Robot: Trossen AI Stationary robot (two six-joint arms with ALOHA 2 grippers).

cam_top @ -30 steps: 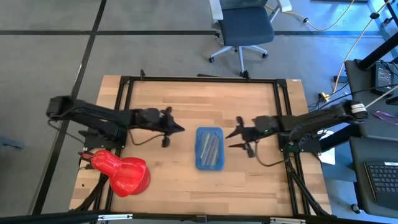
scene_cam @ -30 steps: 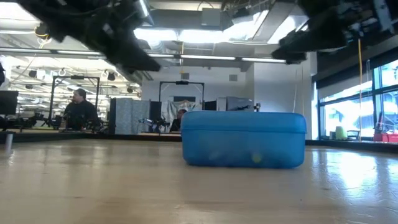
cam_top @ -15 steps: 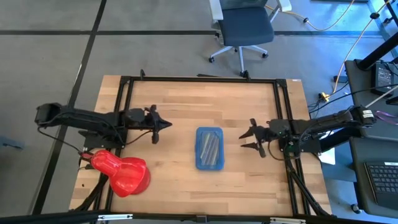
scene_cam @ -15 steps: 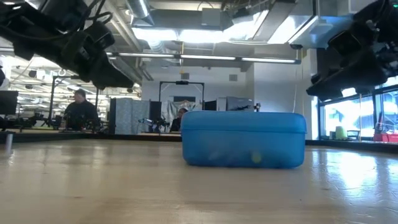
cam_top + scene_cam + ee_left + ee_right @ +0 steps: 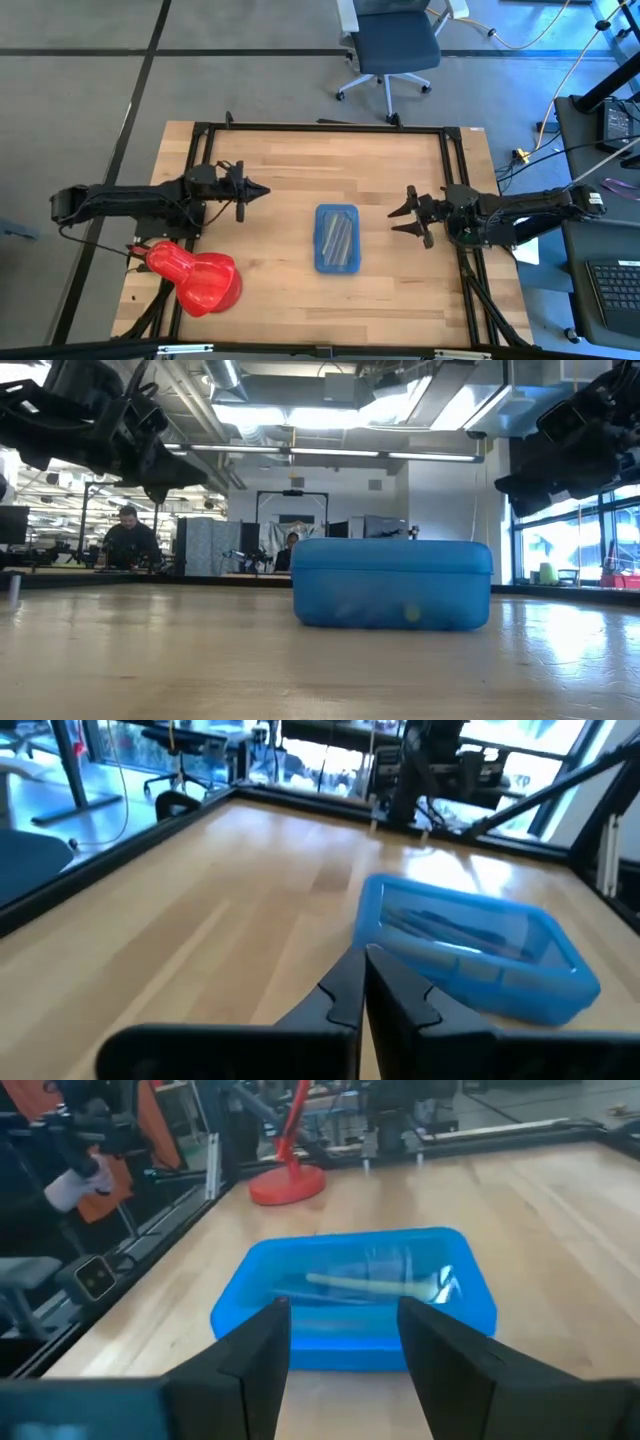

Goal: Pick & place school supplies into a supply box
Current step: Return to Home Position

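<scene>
The supply box [image 5: 337, 238] lies shut just below the middle of the worktop [image 5: 290, 160] in the high view, with its long sides running up and down the frame. It is translucent blue with rounded corners. Through the lid show the school supplies [image 5: 338, 236], thin sticks lying lengthwise. In the right wrist view one pale stick [image 5: 365, 1285] lies across the inside of the box [image 5: 300, 1325]. No writing on it can be made out.

The left gripper [image 5: 262, 190] hangs above the bare wood at left of centre, its tip pointing toward the frame's right. In the left wrist view its fingers [image 5: 345, 982] are pressed together with nothing between them, and the box [image 5: 470, 960] is well ahead. The right gripper [image 5: 402, 210] hangs over the right part of the worktop, with its fingers partly open and empty. It points at the box and is well apart from it.

Bare wood surrounds the box on every side, and a black frame [image 5: 200, 150] runs along the worktop edges. A glossy red object [image 5: 195, 277] sits near the lower left corner. An office chair [image 5: 395, 45] stands on the floor beyond the top edge. In the low view the box [image 5: 391, 584] stands alone at centre, with both arms high above at the upper corners. A person [image 5: 128, 538] sits far back at left.
</scene>
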